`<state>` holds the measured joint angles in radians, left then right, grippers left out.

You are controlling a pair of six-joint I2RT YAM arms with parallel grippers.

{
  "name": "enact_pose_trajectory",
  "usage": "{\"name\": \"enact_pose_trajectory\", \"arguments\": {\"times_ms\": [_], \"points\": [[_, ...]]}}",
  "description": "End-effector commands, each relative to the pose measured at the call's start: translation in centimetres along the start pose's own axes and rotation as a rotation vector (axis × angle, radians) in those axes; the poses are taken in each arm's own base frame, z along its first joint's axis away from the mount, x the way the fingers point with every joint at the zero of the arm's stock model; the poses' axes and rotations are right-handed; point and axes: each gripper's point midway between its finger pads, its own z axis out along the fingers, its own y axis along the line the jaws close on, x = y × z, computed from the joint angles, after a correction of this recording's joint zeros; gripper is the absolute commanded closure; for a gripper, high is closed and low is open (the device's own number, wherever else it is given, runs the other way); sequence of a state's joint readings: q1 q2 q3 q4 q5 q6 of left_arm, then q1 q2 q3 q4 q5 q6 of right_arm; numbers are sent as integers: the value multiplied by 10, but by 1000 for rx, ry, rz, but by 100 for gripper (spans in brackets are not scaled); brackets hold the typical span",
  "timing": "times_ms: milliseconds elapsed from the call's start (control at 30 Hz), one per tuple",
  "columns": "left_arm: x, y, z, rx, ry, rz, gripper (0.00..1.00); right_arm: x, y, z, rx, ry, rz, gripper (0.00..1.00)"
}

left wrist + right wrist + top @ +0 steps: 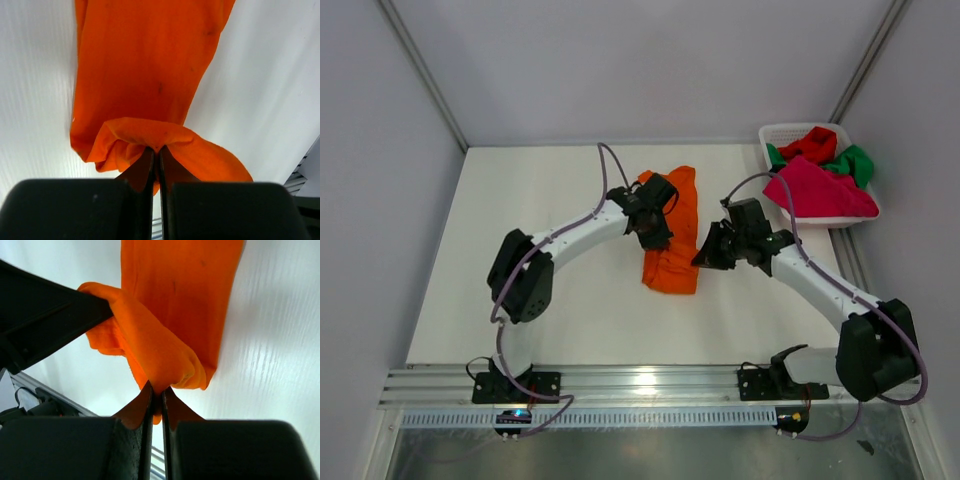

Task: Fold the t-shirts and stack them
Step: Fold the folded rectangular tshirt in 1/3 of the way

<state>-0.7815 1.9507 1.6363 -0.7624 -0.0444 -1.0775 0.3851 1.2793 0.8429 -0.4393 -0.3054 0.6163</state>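
Note:
The orange t-shirt lies as a long narrow strip on the white table, running from far to near. My left gripper is shut on a fold of the orange t-shirt at its left edge and lifts it. My right gripper is shut on the orange t-shirt at its right edge, also lifting a fold. The left gripper's finger shows in the right wrist view. The magenta-pink t-shirt, red t-shirt and green t-shirt lie in the basket.
A white lattice basket stands at the far right corner of the table. Grey walls enclose the table on the left, back and right. A metal rail with the arm bases runs along the near edge.

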Motion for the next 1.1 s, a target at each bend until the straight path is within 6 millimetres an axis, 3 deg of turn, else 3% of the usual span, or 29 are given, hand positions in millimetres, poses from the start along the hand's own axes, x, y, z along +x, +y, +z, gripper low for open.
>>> {"name": "enact_pose_trajectory", "arguments": {"times_ms": [0,267,433,567,767,900,1067], "points": [[-25,-2,2,-27,1,58,100,-27,5,-4,-6,-48,-79,97],[-39,-8,12,-23,10,59,100,-44,-11,19,38,-13,-89,97],[-44,-2,0,-59,5,51,100,-38,-11,27,20,23,-75,97],[-43,8,-15,-104,0,46,100,-33,-10,20,7,14,-70,97],[-54,9,-22,-121,-37,67,100,-40,-11,23,25,12,-89,97],[-49,15,-21,-162,-3,65,100,-36,-12,24,30,37,-74,97],[-31,31,-30,-199,53,30,100,-17,-12,11,4,49,-47,97]]}}
